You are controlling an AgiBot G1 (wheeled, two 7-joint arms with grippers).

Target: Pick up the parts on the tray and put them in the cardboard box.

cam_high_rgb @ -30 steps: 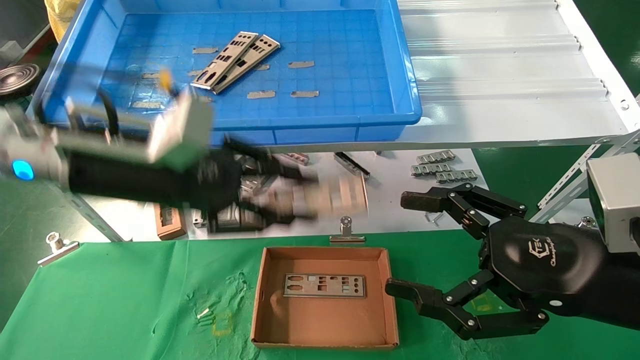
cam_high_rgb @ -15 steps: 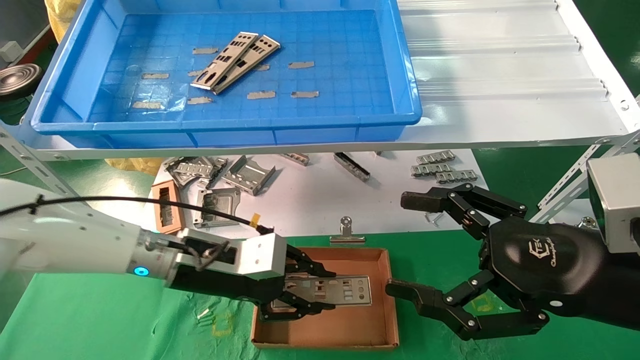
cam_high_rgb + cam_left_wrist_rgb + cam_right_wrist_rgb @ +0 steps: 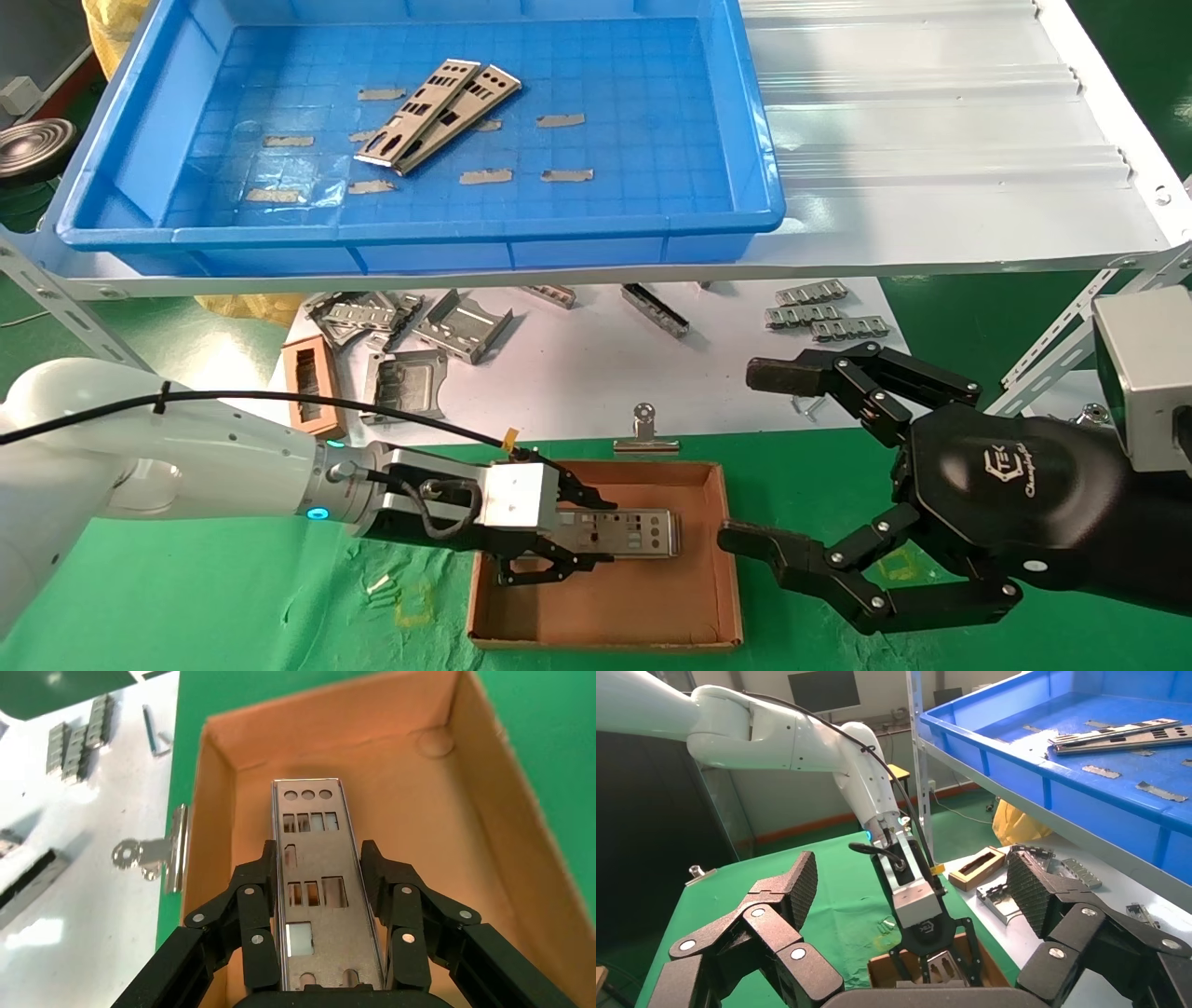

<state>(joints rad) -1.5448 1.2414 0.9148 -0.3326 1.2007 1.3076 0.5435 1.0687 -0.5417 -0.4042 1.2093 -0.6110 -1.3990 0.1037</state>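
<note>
I've got my left gripper (image 3: 559, 545) down low inside the cardboard box (image 3: 708, 559) now; half a second ago it was higher and further across with the plate, and a second ago it was just a blur swinging down from the tray (image 3: 754, 200). In the left wrist view the fingers (image 3: 253, 903) sit either side of the plate (image 3: 313, 881), close against its long edges, so I read that as a grip not yet let go, though I can't swear the pads are pressing. The plate lies lengthwise along the box floor, roughly flat as far as I can tell, its three round holes pointing at the far wall.

There was already a plate in here a second ago. I can't pick it out under this one, so I'm guessing the new plate is stacked right over it.

That means delivery is nearly done: spread the fingers, lift straight out without dragging the plate.

Two more plates (image 3: 438, 112) wait in the tray, overlapping side by side among the tape scraps (image 3: 487, 175), so two trips remain by my count.

My right gripper (image 3: 792, 466) hangs beside the box's right wall, spread wide and holding nothing.
</note>
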